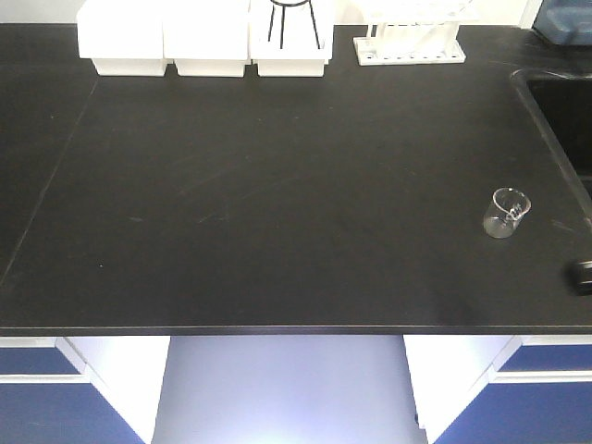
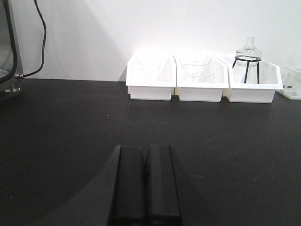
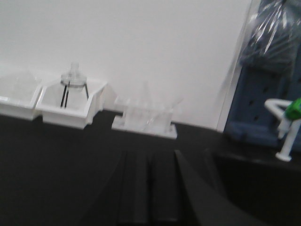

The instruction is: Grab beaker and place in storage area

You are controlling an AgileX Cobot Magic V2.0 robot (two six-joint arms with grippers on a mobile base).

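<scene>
beaker (image 1: 506,213) upright on counter (image 1: 277,213), 4 o'clock in our front view | left gripper (image 2: 146,186) pressed together | right gripper (image 3: 150,188) pressed together | beaker-to-gripper relation: we cannot tell

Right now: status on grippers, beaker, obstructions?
Left gripper shut, empty. Right gripper shut, empty. Beaker upright on bench by sink, untouched. Nothing blocking it.
</scene>
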